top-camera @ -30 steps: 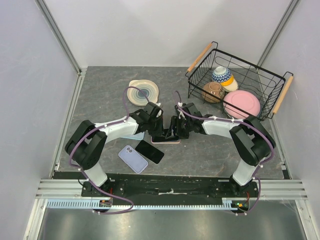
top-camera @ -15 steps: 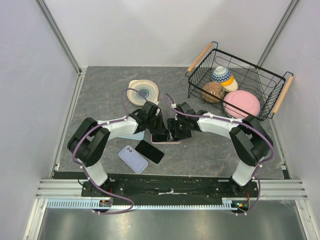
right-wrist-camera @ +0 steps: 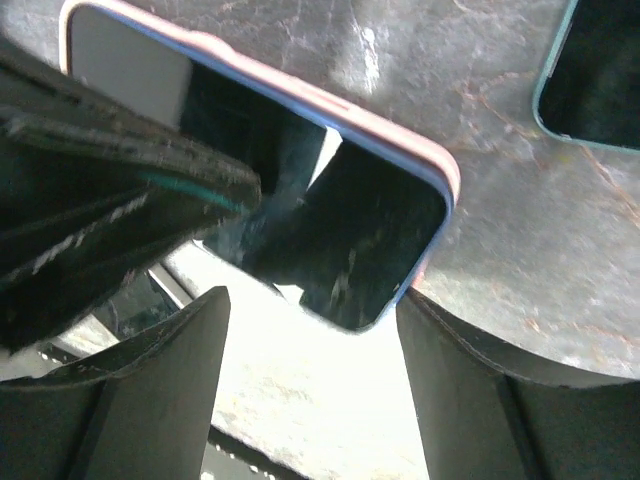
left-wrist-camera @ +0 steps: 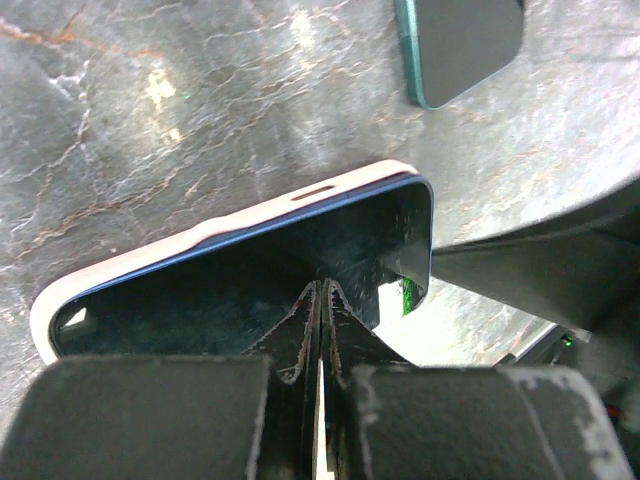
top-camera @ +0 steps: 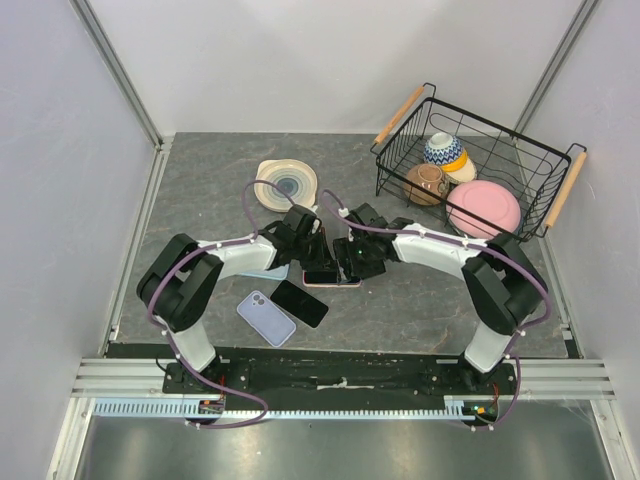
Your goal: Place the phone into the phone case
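Note:
A dark-screened phone (top-camera: pixel 327 278) sits in a pink case (left-wrist-camera: pixel 200 232) flat on the table, mid-table between both arms. My left gripper (top-camera: pixel 312 256) is shut, and its closed fingertips (left-wrist-camera: pixel 322 288) rest on the phone's screen. My right gripper (top-camera: pixel 350 262) is open. In the right wrist view (right-wrist-camera: pixel 310 305) its fingers stand either side of one end of the phone (right-wrist-camera: pixel 340 230), and the pink case's rim (right-wrist-camera: pixel 400 150) shows around it. The left gripper's black body (right-wrist-camera: pixel 100 200) crosses that view on the left.
A black phone and a lavender phone back or case (top-camera: pixel 265 318) lie near the front. A teal-edged phone shows in the left wrist view (left-wrist-camera: pixel 462 45). A patterned plate (top-camera: pixel 287 183) is behind. A wire basket (top-camera: pixel 400 185) with bowls stands at the back right.
The right gripper has opened a little wider over the cased phone. The right gripper moved left toward it. The phone and case have stayed in place.

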`<act>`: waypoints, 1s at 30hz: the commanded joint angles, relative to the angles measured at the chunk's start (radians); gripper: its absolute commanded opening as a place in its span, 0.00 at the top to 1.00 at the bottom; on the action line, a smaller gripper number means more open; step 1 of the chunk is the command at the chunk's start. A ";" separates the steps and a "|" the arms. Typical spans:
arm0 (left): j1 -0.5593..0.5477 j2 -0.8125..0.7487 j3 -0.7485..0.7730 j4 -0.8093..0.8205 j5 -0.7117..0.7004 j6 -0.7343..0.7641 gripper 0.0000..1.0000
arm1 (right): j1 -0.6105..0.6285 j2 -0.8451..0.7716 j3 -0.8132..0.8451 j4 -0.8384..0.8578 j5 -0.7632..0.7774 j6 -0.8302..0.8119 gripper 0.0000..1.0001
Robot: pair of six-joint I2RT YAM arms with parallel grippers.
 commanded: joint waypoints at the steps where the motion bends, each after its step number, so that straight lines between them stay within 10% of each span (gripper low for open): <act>1: -0.005 0.069 -0.055 -0.130 -0.069 0.013 0.98 | -0.008 -0.097 0.048 -0.165 0.020 -0.038 0.25; 17: -0.005 0.070 -0.053 -0.126 -0.051 0.025 0.98 | -0.205 -0.073 -0.113 0.060 -0.359 0.006 0.33; 22: -0.005 0.069 -0.059 -0.114 -0.039 0.027 0.98 | -0.205 -0.024 -0.139 0.157 -0.363 0.040 0.58; 30: -0.005 0.064 -0.065 -0.112 -0.033 0.031 0.98 | -0.212 0.048 -0.132 0.188 -0.339 0.054 0.66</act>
